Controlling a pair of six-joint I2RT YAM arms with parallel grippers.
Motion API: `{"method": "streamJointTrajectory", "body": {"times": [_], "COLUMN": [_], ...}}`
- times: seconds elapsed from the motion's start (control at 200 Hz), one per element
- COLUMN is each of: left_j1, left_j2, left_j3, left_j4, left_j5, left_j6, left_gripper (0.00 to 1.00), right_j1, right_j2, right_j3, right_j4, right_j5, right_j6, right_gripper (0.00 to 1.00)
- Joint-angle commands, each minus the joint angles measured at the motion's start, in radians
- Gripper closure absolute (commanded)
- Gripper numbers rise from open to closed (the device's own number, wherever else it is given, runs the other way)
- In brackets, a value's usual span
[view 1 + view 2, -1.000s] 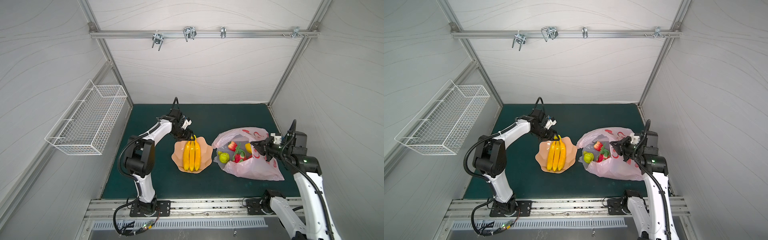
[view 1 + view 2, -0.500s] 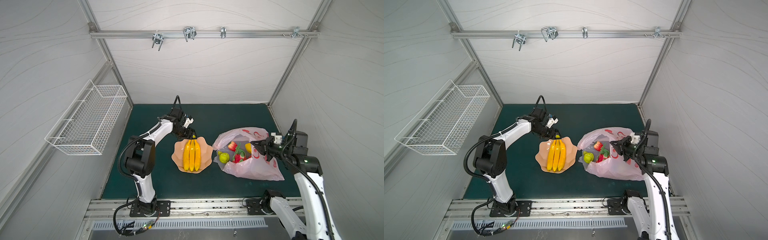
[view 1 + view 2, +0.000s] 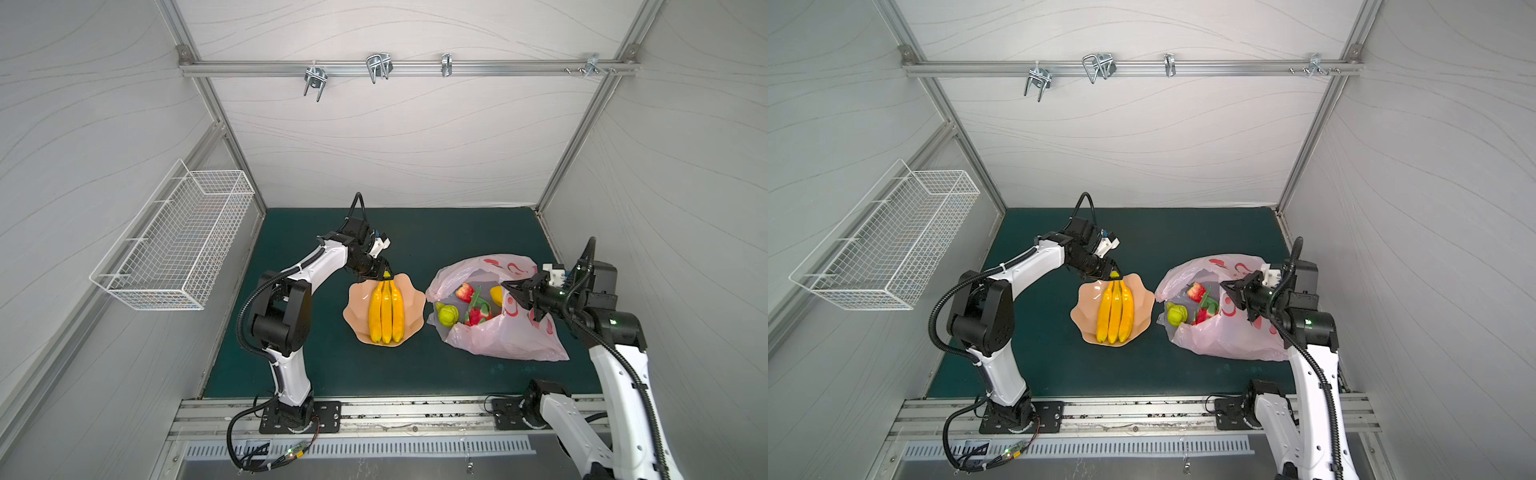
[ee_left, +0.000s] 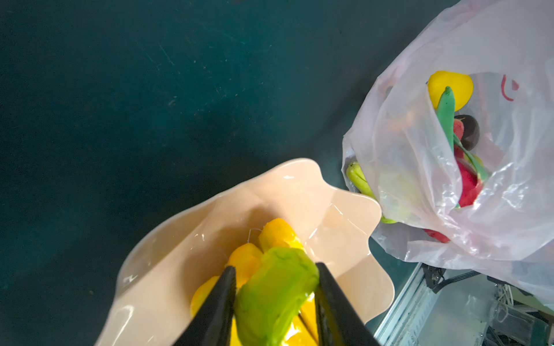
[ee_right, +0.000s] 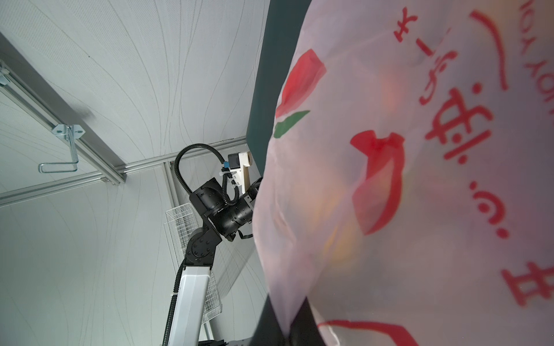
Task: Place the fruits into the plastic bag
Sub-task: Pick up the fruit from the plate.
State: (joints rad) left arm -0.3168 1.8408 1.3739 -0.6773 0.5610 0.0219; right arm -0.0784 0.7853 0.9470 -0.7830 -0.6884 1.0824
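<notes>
Bananas lay along the plate, far-end stem clamped in the left claw; beside the plate, the right claw pinched the bag.

Yellow banana bunch flat beside open pink plastic bag of fruits.

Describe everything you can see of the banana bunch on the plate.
The banana bunch is three glossy yellow, plastic-looking bananas joined at a green stem. It lies flat on the peach scalloped plate, with the stem end toward the far wall. The left claw pinches the stem from both sides.
</notes>
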Motion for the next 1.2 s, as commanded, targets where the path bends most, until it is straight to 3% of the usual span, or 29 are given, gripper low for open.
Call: {"method": "streamJointTrajectory", "body": {"times": [0.0, 0.65, 0.815, 0.985, 1.196], "left_j1": [-0.004, -0.002, -0.002, -0.001, -0.023], "left_j2": [-0.023, -0.083, -0.128, -0.24, -0.422], "left_j3": [-0.016, -0.044, -0.019, -0.02, -0.085], "left_j4": [0.023, 0.007, -0.001, 0.014, 0.031], "left_j5": [0.006, -0.004, 0.008, 0.022, -0.142], "left_j6": [0.013, 0.006, -0.033, -0.154, -0.368], "left_gripper": [0.62, 1.0, 1.0, 1.0, 1.0], "right_j1": [-0.004, -0.004, -0.004, -0.005, -0.004], "right_j2": [0.0, -0.009, -0.006, -0.007, -0.004], "right_j3": [0.017, 0.003, 0.006, 0.007, 0.001], "right_j4": [-0.018, -0.012, -0.007, -0.004, 0.02], "right_j5": [-0.003, -0.005, -0.005, -0.006, -0.01], "right_j6": [-0.002, 0.002, 0.005, 0.008, 0.022], "right_gripper": [0.93, 0.93, 0.93, 0.93, 0.93]}}
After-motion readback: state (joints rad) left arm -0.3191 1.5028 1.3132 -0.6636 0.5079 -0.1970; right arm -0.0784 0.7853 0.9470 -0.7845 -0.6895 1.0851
